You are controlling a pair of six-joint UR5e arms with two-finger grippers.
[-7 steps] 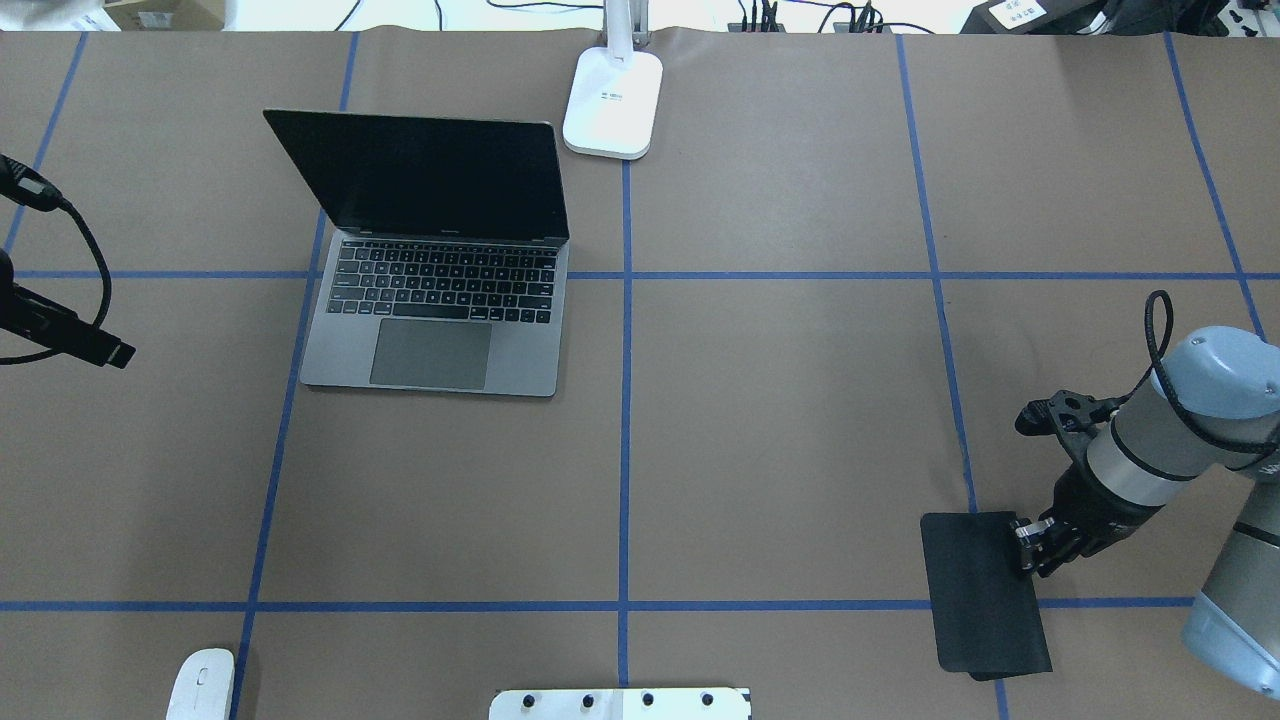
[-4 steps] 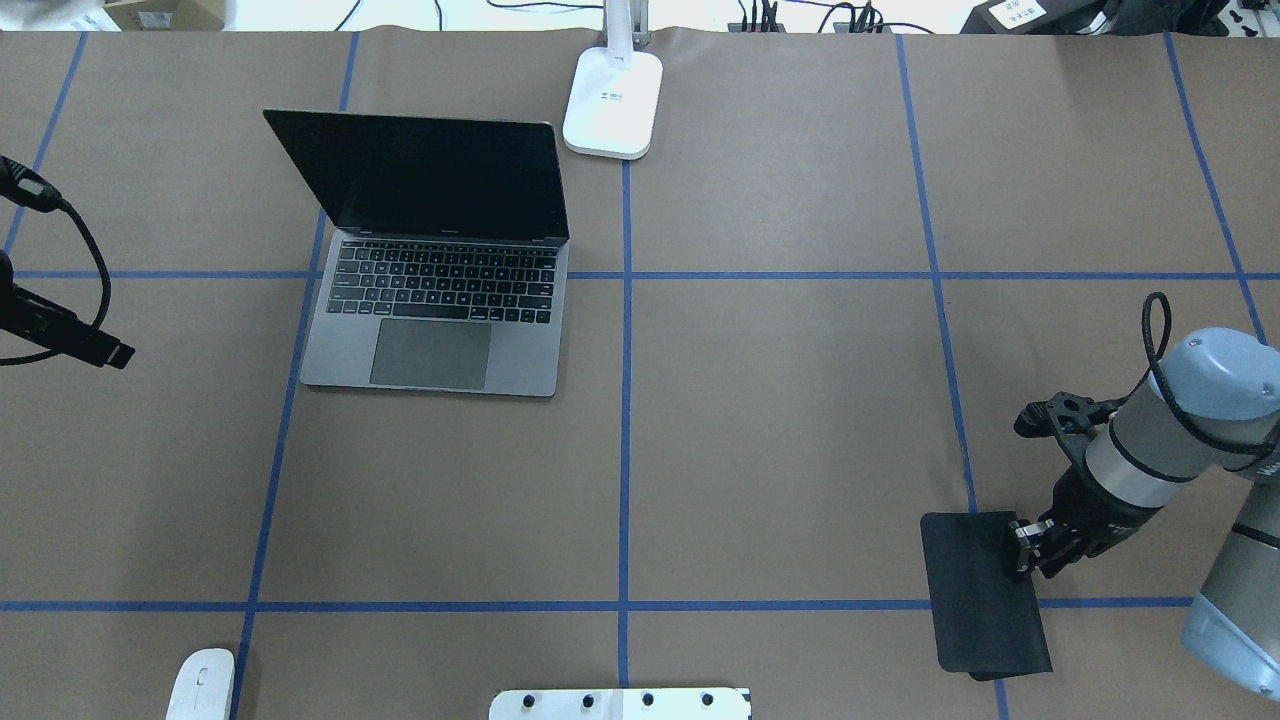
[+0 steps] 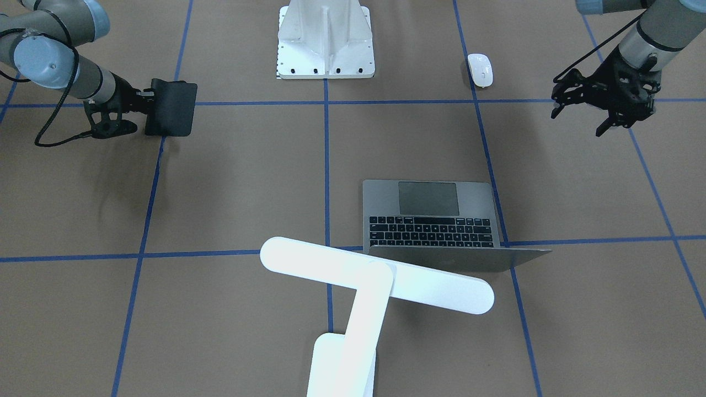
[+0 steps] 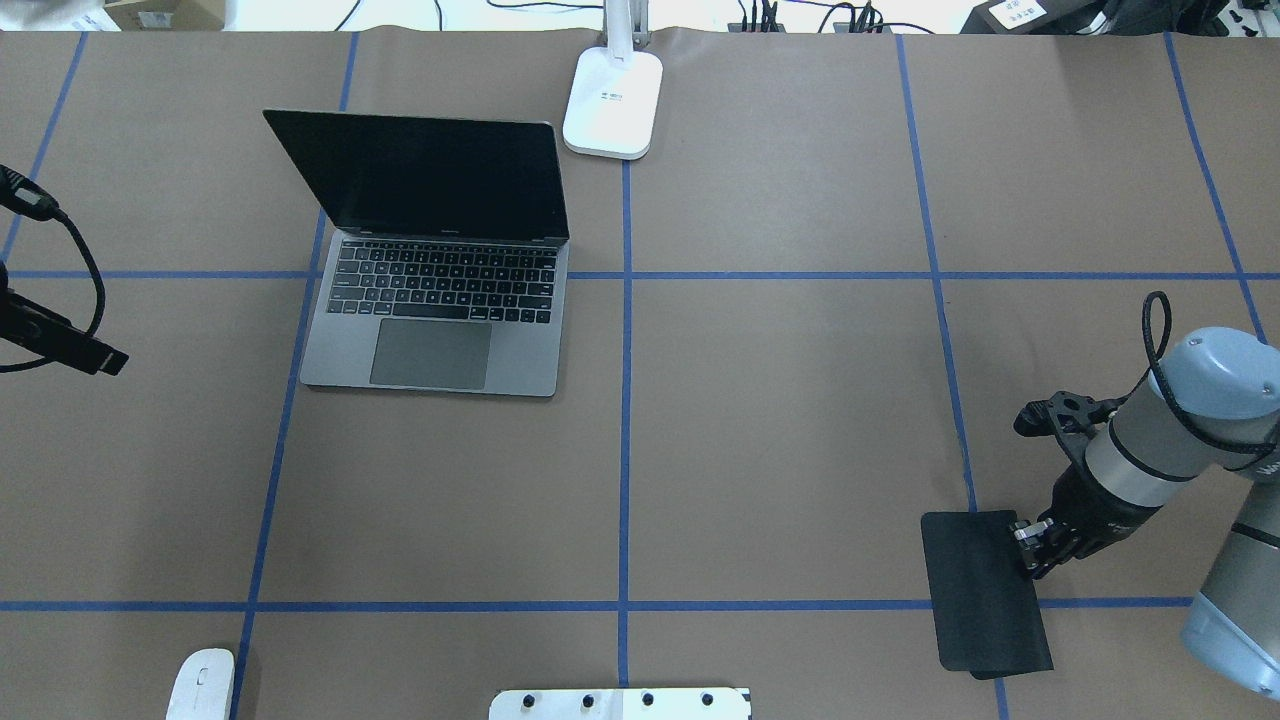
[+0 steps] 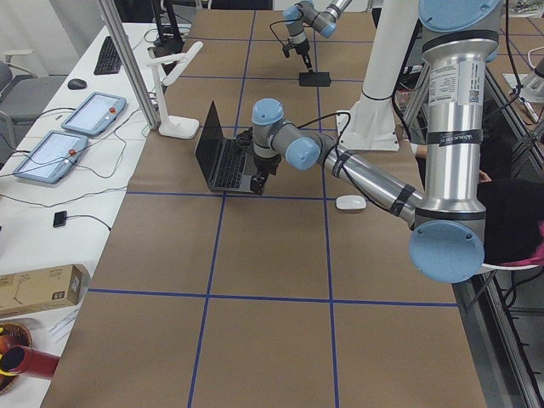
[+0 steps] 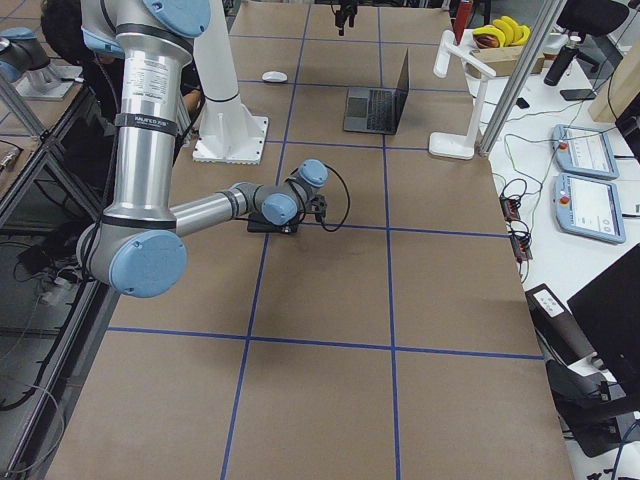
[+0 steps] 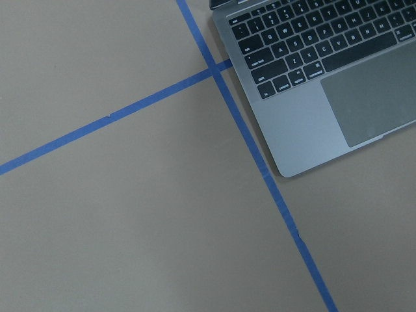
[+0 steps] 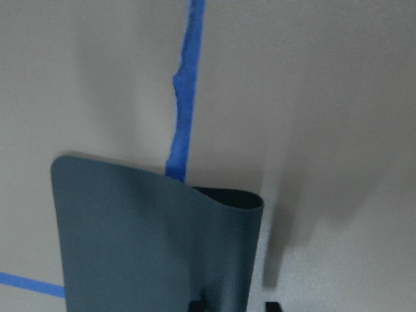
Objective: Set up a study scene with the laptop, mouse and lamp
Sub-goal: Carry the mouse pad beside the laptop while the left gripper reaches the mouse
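Overall: I work at a brown table [image 4: 780, 420] crossed by blue tape lines, and neither of my grippers touches the laptop, mouse or lamp.
Left gripper [image 3: 577, 122]: my fingers are spread wide and hold nothing; the gripper hovers over bare table at my far left.
Right gripper [image 4: 1030, 545]: pinched closed on the edge of a black mouse pad [image 4: 980, 600] at my near right. In the right wrist view the gripped edge curls up off the table.
Laptop [image 4: 440, 330]: open with a dark screen, on my left half. It sits to the right of my left gripper and apart from it. The left wrist view shows its near left corner beside a tape crossing.
Mouse [image 4: 200, 685]: white, lying flat at the near edge on my left. It is nearer my base than the left gripper, well apart from it, and far across the table from my right gripper.
Lamp [image 3: 375, 275]: white, standing at the far edge on the centre tape line, just right of the laptop's screen and well apart from both grippers.
Pedestal [image 3: 325, 38]: white, at the near edge in the middle, between the mouse and the mouse pad.
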